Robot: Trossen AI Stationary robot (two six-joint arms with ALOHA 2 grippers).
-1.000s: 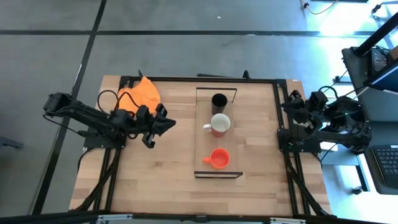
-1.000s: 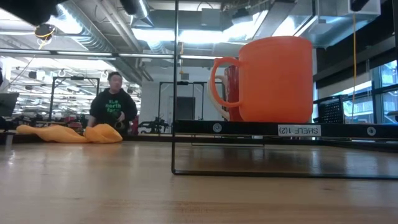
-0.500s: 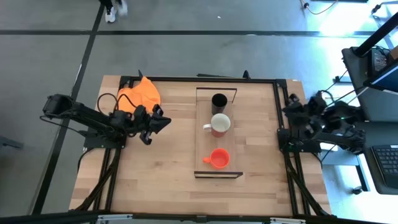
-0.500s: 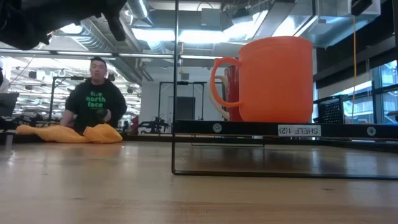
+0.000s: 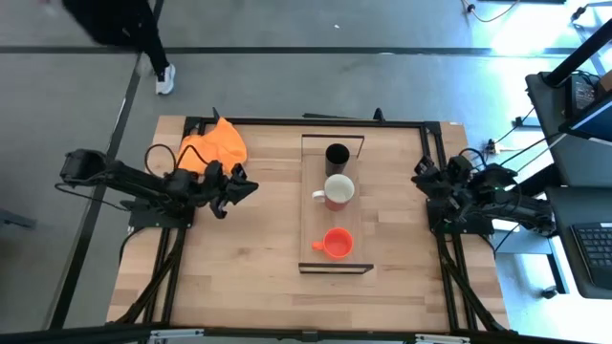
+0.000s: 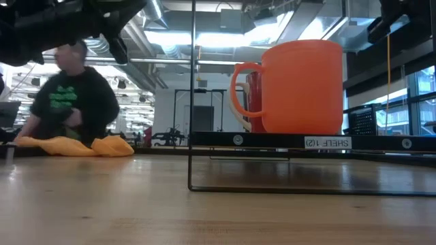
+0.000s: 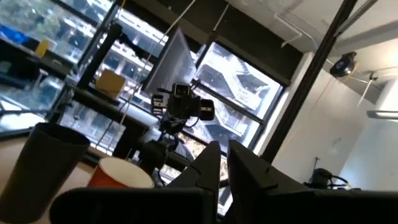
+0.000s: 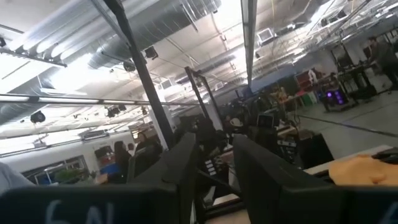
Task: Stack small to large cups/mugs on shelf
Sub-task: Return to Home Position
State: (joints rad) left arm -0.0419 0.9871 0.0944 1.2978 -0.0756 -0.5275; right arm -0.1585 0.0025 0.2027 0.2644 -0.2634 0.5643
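Three mugs stand in a row on the light-wood shelf: the black mug at the far end, the red mug with white inside in the middle, and the small orange mug at the near end. The low view shows the orange mug up close on the shelf board. My left gripper hovers left of the shelf, shut and empty; its wrist view shows the black mug and red mug ahead. My right gripper sits at the table's right edge, slightly open and empty.
An orange cloth lies at the table's far left corner, close behind my left arm. A person moves past beyond the far edge. Bare tabletop stretches between the shelf and the left and near edges.
My left gripper has come down a little, still left of the shelf. My right arm has swung its gripper in over the table's right edge. The mugs have stayed in place. A person has walked past the far left corner.
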